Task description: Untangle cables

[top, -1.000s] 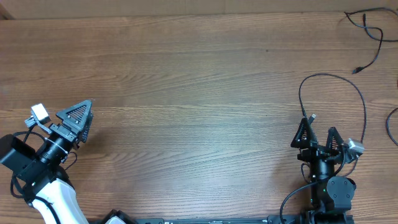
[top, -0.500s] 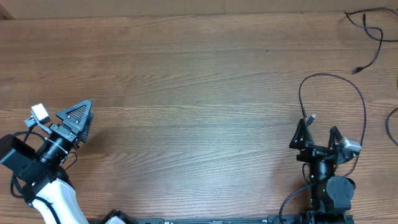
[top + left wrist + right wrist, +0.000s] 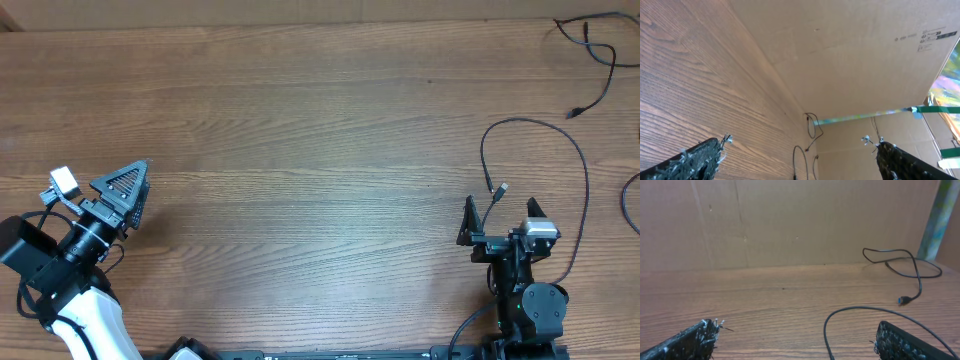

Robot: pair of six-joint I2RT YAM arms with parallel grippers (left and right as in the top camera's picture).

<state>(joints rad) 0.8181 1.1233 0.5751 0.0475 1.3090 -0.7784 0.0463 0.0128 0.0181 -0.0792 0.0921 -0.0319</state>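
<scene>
Wood-grain worktop [image 3: 300, 120] fills our overhead view, and a plain cardboard wall [image 3: 790, 220] stands along its far edge.

At the near left we see the left tool [image 3: 128, 190], its two fingers spread wide with nothing between them. It sits well apart from every cable.

At the near right, the right tool [image 3: 500, 210] is also wide open and empty. A looped cable [image 3: 520, 121] lies on the worktop just beyond it. The cord arches away toward the far side, curves right, and comes back down past the tool's right side. Its silver-tipped plug [image 3: 502, 187] rests on the wood just beyond the gap between the fingers. It touches neither one.

A second cable [image 3: 611, 62] lies in the far right corner, close to the loop, with its small plug end [image 3: 574, 113] pointing toward us. A third strand [image 3: 624, 205] curves along the right edge, where the frame partly cuts it off.
</scene>
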